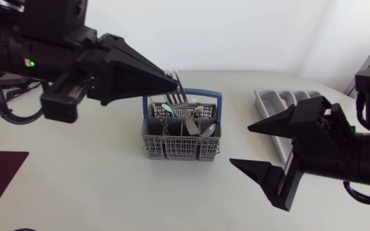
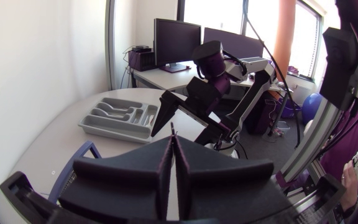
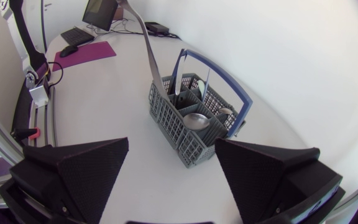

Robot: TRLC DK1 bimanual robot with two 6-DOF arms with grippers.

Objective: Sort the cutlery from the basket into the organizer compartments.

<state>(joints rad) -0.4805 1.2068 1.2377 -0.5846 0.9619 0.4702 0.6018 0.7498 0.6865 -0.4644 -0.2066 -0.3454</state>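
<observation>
The left claw [image 1: 174,82] is closed on the upper end of a fork [image 1: 179,91], its two wedge fingers pressed together with only the thin metal between them. In the left wrist view the tips of the fork's tines poke up from the seam between the fingers [image 2: 166,163]. The fork hangs down from this claw, handle lowest, over the back of the cutlery basket [image 1: 182,138], close to the basket's blue handle [image 1: 184,94]. The tines are clear of the basket's rim.

The grey basket stands on the white bench [image 1: 95,173], below and just ahead of the left claw. Spoons [image 1: 207,130] still stand in its compartments.

The right claw [image 1: 240,145] is spread wide and holds nothing. It sits beside the basket, which lies ahead of its fingers in the right wrist view. The grey organizer [image 1: 276,99] lies on the bench behind the right claw, partly hidden by it.
</observation>
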